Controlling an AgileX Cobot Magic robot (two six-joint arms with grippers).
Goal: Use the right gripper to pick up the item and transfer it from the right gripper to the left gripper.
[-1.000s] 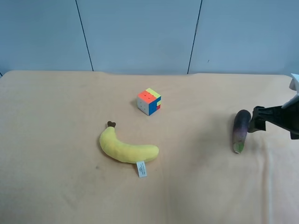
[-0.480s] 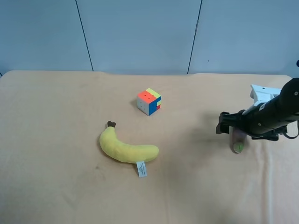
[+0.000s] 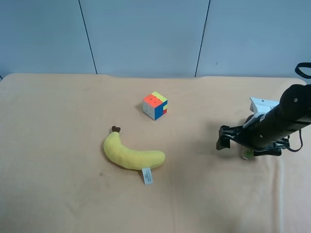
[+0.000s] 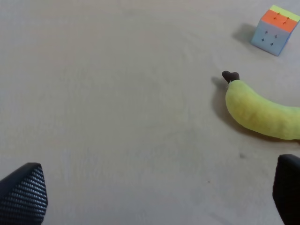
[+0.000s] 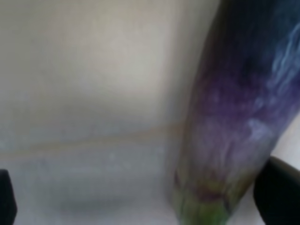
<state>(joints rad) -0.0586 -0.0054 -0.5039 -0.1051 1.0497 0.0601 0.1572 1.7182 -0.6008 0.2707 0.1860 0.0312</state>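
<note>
The right gripper (image 5: 140,199) has its jaws spread wide, a black fingertip (image 5: 4,197) at either side of the right wrist view, and they pinch nothing. Between them lies the long toy eggplant (image 5: 239,112), dark purple fading to pale lilac with a greenish stem end. It is far off-centre, close against one finger (image 5: 280,192) and well apart from the other. Whether that finger touches it is too blurred to tell. The eggplant lies flat on the tan cloth-covered table (image 5: 84,93), with its stem end nearest the wrist camera.

In the exterior high view, the black arm with the white blocky housing (image 3: 277,121) reaches low over the eggplant (image 3: 248,154). It hides all but a bit of the dark far end and the green tip, which shows just under the arm, between the jaw tips.

The left gripper (image 4: 154,197) also has its jaws spread — the black woven-pattern fingertips (image 4: 23,192) stand far apart over bare cloth, holding nothing. Ahead of these jaws and off to one side lies the yellow plush banana (image 4: 262,112) with its brown stem. Farther out is the multicoloured puzzle cube (image 4: 274,23), apart from the banana. Both lie well apart from the right gripper's jaws.
</note>
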